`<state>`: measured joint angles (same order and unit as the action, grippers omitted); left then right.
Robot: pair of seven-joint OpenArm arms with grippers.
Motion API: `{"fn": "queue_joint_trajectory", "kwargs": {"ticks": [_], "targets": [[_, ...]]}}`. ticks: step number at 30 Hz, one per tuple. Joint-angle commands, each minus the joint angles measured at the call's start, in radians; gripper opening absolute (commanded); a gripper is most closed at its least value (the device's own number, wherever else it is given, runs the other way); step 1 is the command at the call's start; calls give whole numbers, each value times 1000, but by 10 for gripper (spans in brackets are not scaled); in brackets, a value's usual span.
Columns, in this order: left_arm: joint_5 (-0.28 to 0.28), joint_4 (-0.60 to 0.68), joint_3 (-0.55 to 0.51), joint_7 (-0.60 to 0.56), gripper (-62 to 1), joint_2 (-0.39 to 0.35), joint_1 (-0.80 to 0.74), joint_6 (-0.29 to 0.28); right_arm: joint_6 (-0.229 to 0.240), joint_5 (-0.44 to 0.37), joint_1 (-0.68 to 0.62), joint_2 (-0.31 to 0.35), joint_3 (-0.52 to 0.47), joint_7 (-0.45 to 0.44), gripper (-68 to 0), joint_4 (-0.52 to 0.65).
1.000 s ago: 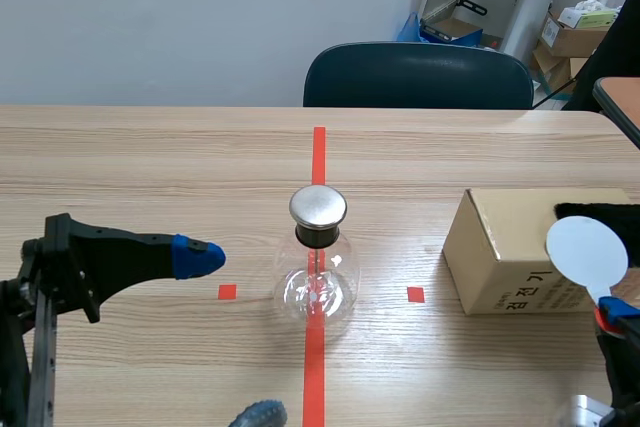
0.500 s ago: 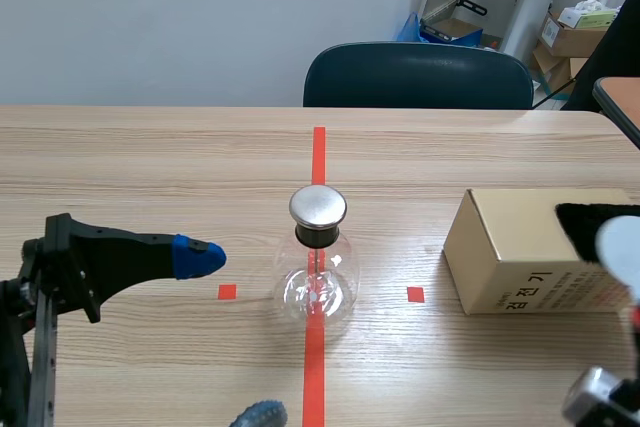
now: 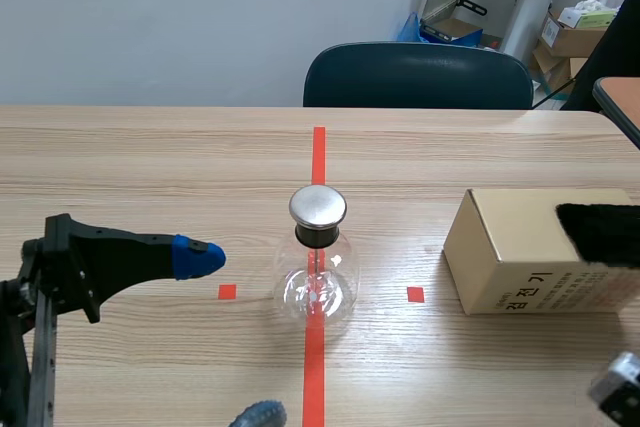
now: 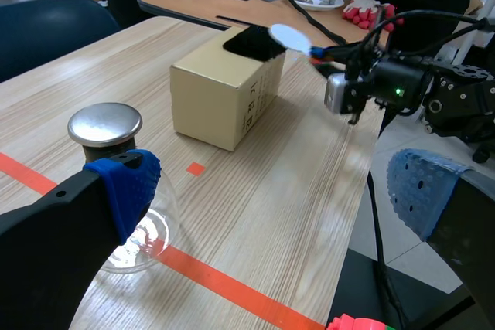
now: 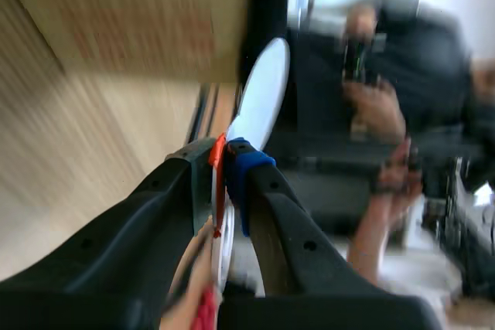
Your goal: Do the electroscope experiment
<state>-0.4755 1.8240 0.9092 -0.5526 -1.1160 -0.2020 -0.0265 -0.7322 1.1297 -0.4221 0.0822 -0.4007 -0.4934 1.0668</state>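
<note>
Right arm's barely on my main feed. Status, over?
Left gripper open, beside the electroscope. Right gripper shut on disc, out past the box. Electroscope upright on the tape line. Box between it and disc.

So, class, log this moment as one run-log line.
left gripper: open, beside electroscope | right gripper: shut on white disc, raised near cardboard box | black cloth: on box

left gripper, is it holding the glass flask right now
No, the left gripper has its fingers wide apart with nothing between them, and the flask stands on the table just beyond one fingertip.
</note>
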Motion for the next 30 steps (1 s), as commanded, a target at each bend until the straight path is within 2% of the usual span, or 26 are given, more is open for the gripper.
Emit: {"fn": "queue_joint_trajectory", "kwargs": {"ticks": [1,4,6,7,8,11,12,14,18,19,21,24,25,26,28,30], "targets": [[-2,25,-3,-24,14,8,0,-2,-51,8,0,14,2,-76,-665,14],[-3,25,-3,-28,14,8,0,-2,-51,7,3,15,2,-299,-665,14],[-3,25,-3,-30,14,8,0,-2,-51,3,3,19,2,-394,-665,14],[-3,25,-3,-32,14,8,0,-2,-51,-1,3,20,2,-396,-665,14],[-3,25,-3,-32,14,8,0,-2,-51,-9,3,19,2,-354,-665,14],[-3,25,-3,-34,14,8,0,-2,-51,-9,3,11,2,-84,-665,14],[-3,25,-3,-34,14,8,0,-2,-51,-5,3,12,2,-35,-665,14],[-3,25,-3,-34,14,7,0,-2,-51,3,3,16,2,-55,-665,14],[-3,25,-3,-34,14,7,0,-2,-51,18,7,18,2,-335,-665,14],[-3,25,-3,-34,14,7,0,-2,-51,14,7,18,2,-370,-665,14],[-3,25,-3,-34,14,7,0,-2,-51,5,6,18,2,-343,-665,14],[-3,25,-3,-34,14,7,0,-2,-51,3,6,13,2,-100,-665,14],[-3,25,-3,-34,14,7,0,-2,-51,8,6,12,2,-33,-665,14],[-3,25,-3,-34,14,7,0,-2,-51,12,6,12,2,-5,-665,14],[-2,25,-3,-34,14,7,0,-2,-51,23,6,11,4,-56,-665,14],[-2,25,-3,-34,14,7,0,-2,-51,22,6,12,15,-195,-665,14]]}}
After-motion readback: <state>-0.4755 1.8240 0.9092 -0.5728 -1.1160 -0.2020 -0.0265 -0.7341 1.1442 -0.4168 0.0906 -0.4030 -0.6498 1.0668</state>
